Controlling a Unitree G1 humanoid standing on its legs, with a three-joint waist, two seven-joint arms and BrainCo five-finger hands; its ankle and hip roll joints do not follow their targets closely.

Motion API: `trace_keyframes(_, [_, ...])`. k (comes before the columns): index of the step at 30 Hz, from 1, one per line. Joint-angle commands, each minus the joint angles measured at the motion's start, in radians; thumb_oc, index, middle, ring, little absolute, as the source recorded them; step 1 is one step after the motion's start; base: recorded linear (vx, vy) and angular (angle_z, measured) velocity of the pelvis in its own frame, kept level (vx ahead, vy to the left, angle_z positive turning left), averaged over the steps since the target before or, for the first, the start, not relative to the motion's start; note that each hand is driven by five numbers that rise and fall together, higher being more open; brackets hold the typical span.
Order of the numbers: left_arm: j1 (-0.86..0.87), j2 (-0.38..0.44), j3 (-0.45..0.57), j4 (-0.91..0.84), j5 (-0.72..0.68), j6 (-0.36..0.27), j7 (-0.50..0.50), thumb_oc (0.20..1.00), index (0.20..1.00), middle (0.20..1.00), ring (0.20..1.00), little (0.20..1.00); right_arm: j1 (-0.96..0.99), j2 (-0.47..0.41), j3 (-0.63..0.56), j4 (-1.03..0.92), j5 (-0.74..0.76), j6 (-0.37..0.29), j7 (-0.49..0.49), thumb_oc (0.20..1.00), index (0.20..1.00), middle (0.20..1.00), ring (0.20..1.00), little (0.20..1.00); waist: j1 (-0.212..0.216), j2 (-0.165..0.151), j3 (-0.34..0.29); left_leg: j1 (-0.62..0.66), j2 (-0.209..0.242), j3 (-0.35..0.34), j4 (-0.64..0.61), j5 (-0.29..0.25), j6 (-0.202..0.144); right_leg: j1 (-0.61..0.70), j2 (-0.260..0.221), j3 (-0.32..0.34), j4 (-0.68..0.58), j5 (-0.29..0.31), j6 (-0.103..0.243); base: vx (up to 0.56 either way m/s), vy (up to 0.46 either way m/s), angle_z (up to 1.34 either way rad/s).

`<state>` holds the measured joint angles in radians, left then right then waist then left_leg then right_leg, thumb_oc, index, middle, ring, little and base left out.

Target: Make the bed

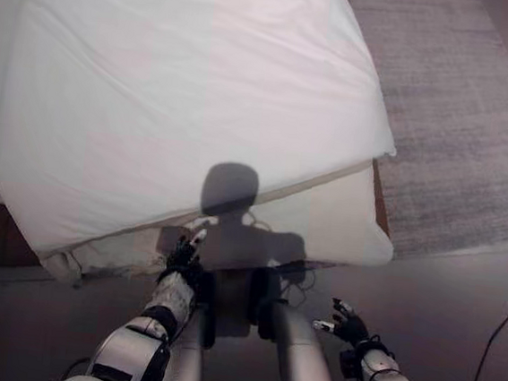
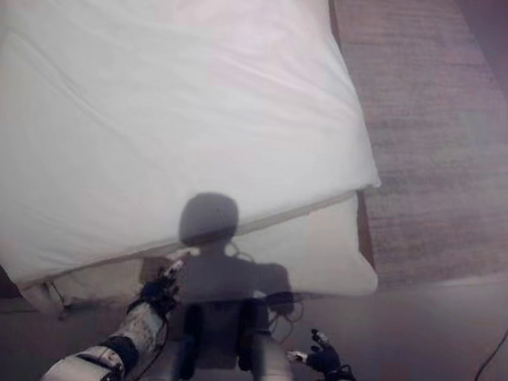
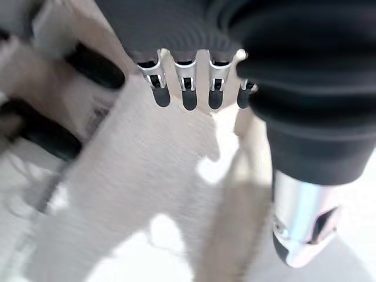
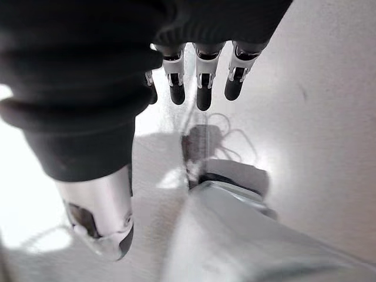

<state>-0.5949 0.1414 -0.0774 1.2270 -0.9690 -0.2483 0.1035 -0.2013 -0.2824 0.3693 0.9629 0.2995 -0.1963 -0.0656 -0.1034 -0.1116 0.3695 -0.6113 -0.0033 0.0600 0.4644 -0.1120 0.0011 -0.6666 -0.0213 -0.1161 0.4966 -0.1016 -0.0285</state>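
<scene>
The bed (image 1: 345,222) stands directly ahead of the robot, its near corner towards the right. A white duvet (image 1: 181,102) covers most of the mattress; it lies askew, its near edge running on a slant from the lower left up to a pointed corner at the right, just past the side of the bed. Below that edge a strip of cream sheet is exposed along the foot of the bed, widest at the right corner. At the lower left a bunched fold of bedding (image 1: 67,265) hangs beneath the duvet's edge.

The left hand (image 1: 185,256) is raised at the foot of the bed, at or just beside the exposed sheet below the duvet's edge. Its wrist view shows the fingers (image 3: 189,94) extended and parted, thumb apart, clasping nothing.

The right hand (image 1: 342,325) hangs lower and to the right, over the bare grey floor (image 1: 442,299), clear of the bed. Its fingers (image 4: 204,88) are likewise extended and spread, empty.

A grey woven rug (image 1: 460,111) lies on the floor along the right side of the bed.
</scene>
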Motion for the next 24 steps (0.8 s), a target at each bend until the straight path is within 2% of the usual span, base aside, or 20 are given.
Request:
trace_keyframes(1, [-0.031,-0.007,0.047,-0.025,-0.081,-0.058,0.026,1.000,1.000,1.000,1.000,1.000,0.054,-0.044,0.028,-0.083,0.059,-0.040,-0.016,1.000,1.000,1.000,1.000,1.000,-0.025,0.006,-0.063,-0.059,0.021,0.014,0.006,0.026,-0.032,-0.011,-0.051,0.046,-0.028,0.067,0.116,0.02,0.007,-0.05])
trace_keyframes(10, [-0.164,0.066,0.123,-0.034,-0.173,-0.111,0.072,1.000,1.000,1.000,1.000,1.000,0.074,-0.056,0.049,-0.163,0.097,-0.059,-0.004,1.000,1.000,1.000,1.000,1.000,-0.054,-0.015,-0.061,-0.089,0.026,0.016,0.008,0.026,-0.036,-0.040,-0.041,0.056,-0.040,0.073,0.117,0.01,0.000,-0.02])
trace_keyframes(17, [-0.234,0.115,0.152,-0.011,-0.200,-0.125,0.101,1.000,1.000,1.000,1.000,1.000,0.089,-0.061,0.053,-0.179,0.110,-0.063,-0.001,1.000,1.000,1.000,1.000,1.000,-0.066,-0.031,-0.070,-0.121,0.038,0.027,0.028,0.021,-0.037,-0.071,-0.038,0.063,-0.034,0.081,0.120,0.00,0.012,-0.08])
trace_keyframes(18, [-0.259,0.127,0.141,0.005,-0.182,-0.118,0.109,0.922,0.922,0.922,0.922,0.922,0.085,-0.066,0.057,-0.174,0.106,-0.061,0.005,1.000,1.000,1.000,1.000,1.000,-0.068,-0.030,-0.073,-0.129,0.038,0.026,0.031,0.023,-0.037,-0.083,-0.039,0.062,-0.029,0.083,0.120,0.00,0.000,0.00])
trace_keyframes(19, [-0.266,0.139,0.138,0.015,-0.171,-0.109,0.109,0.542,0.542,0.542,0.542,0.542,0.084,-0.068,0.059,-0.172,0.102,-0.060,0.005,1.000,1.000,1.000,1.000,1.000,-0.068,-0.029,-0.074,-0.135,0.039,0.026,0.035,0.021,-0.036,-0.089,-0.039,0.063,-0.022,0.083,0.120,-0.02,0.031,0.00])
trace_keyframes(20, [-0.269,0.148,0.136,0.023,-0.161,-0.107,0.114,0.341,0.341,0.341,0.341,0.341,0.080,-0.070,0.062,-0.170,0.099,-0.061,0.004,1.000,1.000,1.000,1.000,1.000,-0.069,-0.028,-0.075,-0.140,0.040,0.028,0.038,0.021,-0.036,-0.093,-0.040,0.063,-0.021,0.083,0.120,0.00,0.000,0.00])
trace_keyframes(21, [-0.275,0.152,0.135,0.023,-0.160,-0.107,0.118,0.200,0.200,0.200,0.200,0.200,0.079,-0.069,0.064,-0.172,0.099,-0.061,0.004,1.000,1.000,1.000,1.000,1.000,-0.069,-0.028,-0.077,-0.144,0.042,0.030,0.040,0.020,-0.037,-0.097,-0.039,0.064,-0.021,0.084,0.120,-0.01,0.016,-0.05])
trace_keyframes(24, [-0.276,0.161,0.135,0.024,-0.151,-0.105,0.118,0.200,0.200,0.200,0.200,0.200,0.080,-0.069,0.066,-0.177,0.094,-0.062,0.006,1.000,1.000,1.000,1.000,1.000,-0.069,-0.028,-0.081,-0.150,0.046,0.035,0.046,0.018,-0.036,-0.106,-0.038,0.068,-0.020,0.087,0.121,-0.01,0.022,-0.07])
